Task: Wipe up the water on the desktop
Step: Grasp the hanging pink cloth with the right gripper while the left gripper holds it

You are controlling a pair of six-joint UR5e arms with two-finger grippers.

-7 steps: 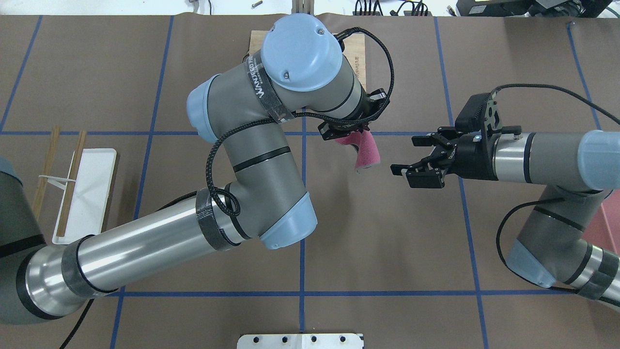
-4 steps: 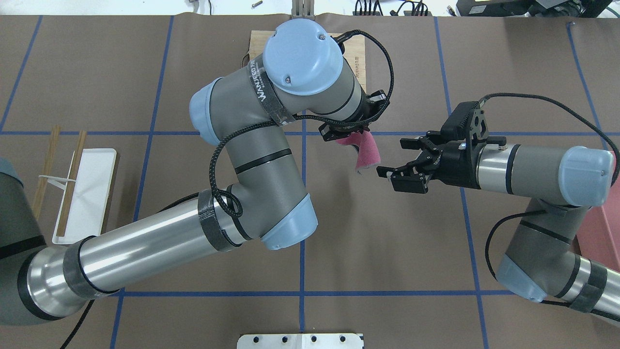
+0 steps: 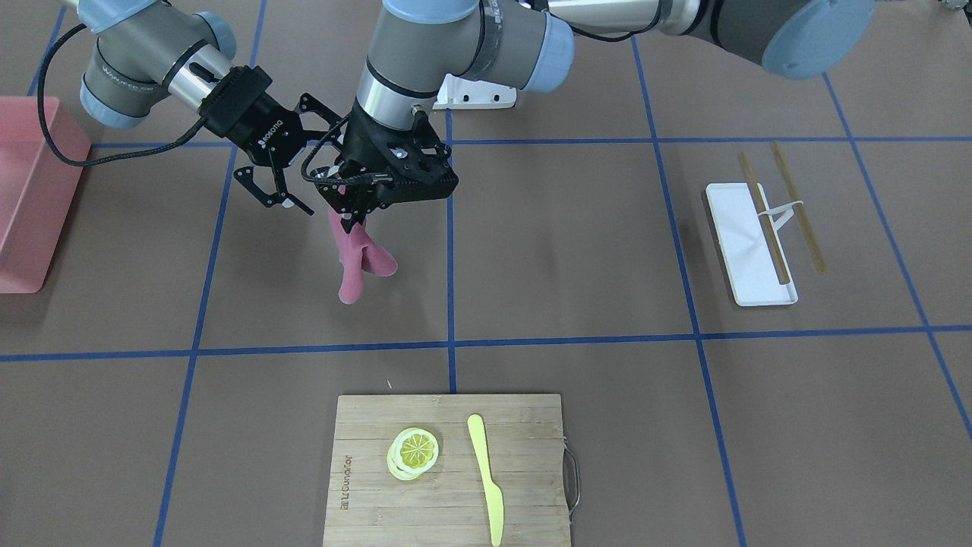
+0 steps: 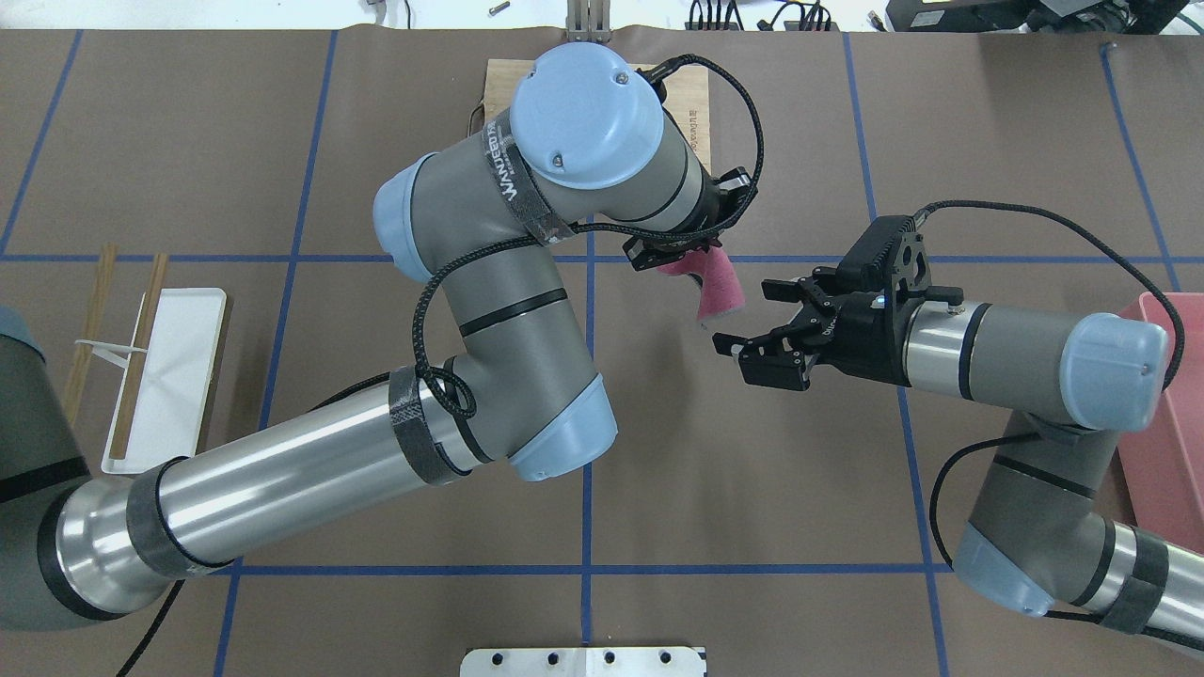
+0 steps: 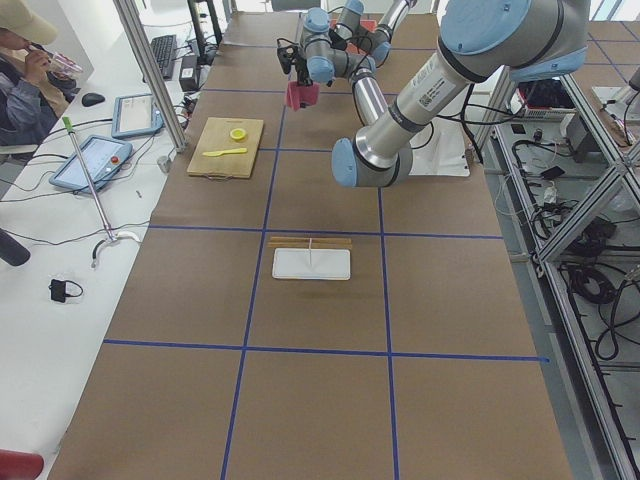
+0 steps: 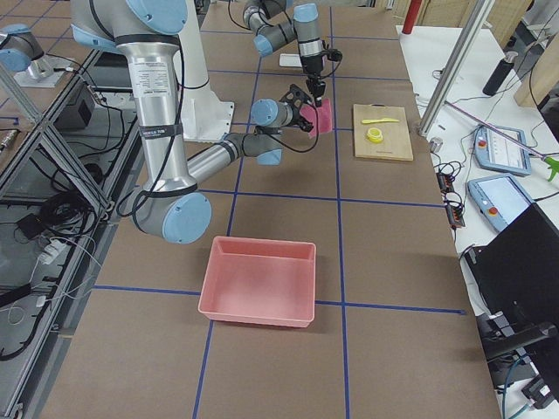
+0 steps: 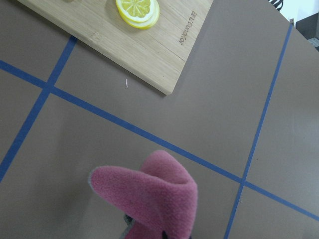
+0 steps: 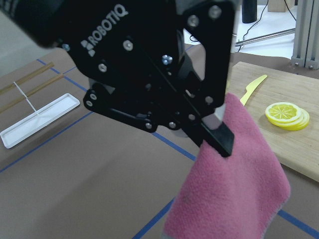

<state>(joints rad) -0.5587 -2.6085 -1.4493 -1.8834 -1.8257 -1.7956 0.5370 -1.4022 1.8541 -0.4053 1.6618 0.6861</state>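
Observation:
My left gripper (image 3: 354, 216) is shut on the top of a pink cloth (image 3: 358, 260), which hangs folded above the brown desktop (image 3: 569, 251). In the overhead view the cloth (image 4: 718, 288) hangs just below that left gripper (image 4: 681, 262). My right gripper (image 4: 743, 315) is open and empty, a short way right of the cloth and pointing at it. The right wrist view shows the left gripper's fingers (image 8: 219, 137) pinching the cloth (image 8: 234, 184). The left wrist view shows the cloth (image 7: 154, 191) over the desktop (image 7: 99, 149). I see no wet patch.
A bamboo cutting board (image 3: 364, 486) with lemon slices (image 3: 414, 450) and a yellow knife (image 3: 486, 479) lies at the far side. A white tray (image 3: 740, 228) with chopsticks is on my left. A pink bin (image 6: 258, 279) is on my right.
My right gripper has moved left toward the cloth and stays open. My left gripper with the cloth has shifted slightly right and away from me.

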